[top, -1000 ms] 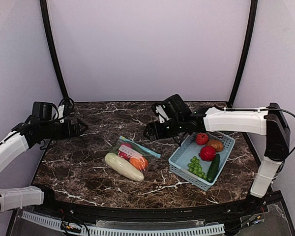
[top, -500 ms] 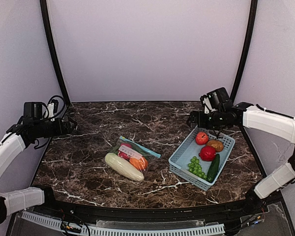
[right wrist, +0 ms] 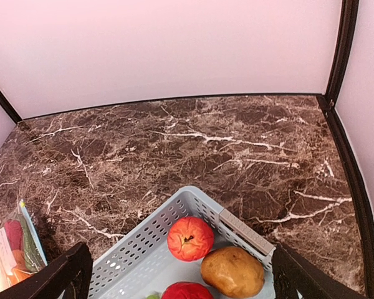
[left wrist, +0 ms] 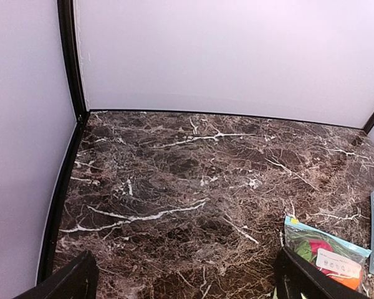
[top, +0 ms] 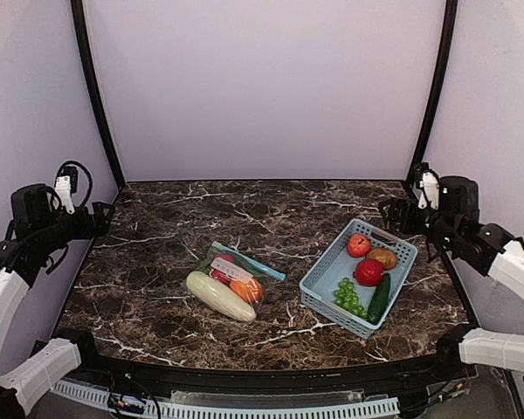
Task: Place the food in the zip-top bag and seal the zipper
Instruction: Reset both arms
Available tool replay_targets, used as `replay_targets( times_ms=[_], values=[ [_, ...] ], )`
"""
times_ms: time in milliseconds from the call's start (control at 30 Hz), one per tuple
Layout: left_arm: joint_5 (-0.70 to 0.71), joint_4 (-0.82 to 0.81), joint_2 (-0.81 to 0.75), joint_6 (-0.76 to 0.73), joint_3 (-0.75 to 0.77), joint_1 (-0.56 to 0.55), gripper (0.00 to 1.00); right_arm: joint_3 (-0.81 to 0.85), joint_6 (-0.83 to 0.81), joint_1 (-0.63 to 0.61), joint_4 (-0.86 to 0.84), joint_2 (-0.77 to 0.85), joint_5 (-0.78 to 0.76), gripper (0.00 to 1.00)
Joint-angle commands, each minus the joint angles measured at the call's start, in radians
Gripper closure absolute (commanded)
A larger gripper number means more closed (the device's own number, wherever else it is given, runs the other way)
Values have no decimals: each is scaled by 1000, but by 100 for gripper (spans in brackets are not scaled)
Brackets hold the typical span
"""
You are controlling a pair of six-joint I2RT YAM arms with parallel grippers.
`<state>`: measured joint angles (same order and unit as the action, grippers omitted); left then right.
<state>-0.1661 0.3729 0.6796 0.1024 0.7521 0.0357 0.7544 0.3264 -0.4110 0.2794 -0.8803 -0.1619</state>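
With left fingers [left wrist: 68,283] and right fingers [right wrist: 65,277] spread empty, the stuffed zip-top bag [top: 230,281] mid-surface [top: 148,301] looks limp, slippery, best pinched along its zipper [top: 253,262].

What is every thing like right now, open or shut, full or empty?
left gripper, open, empty.
right gripper, open, empty.
zip-top bag, lying flat, food inside.
zipper, too small to tell if sealed.
basket, upright, partly full.
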Motion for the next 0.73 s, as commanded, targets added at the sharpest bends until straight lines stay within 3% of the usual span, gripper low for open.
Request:
replay_targets(
  times_ms=[0,700],
  values=[
    [43,-3,-60,-46,-54,4,1,-64,-98,5,-118,56,-29,1],
    [15,-25,-63,-55,-75,4,1,-121,-93,5,-134,76,-52,1]
  ],
)
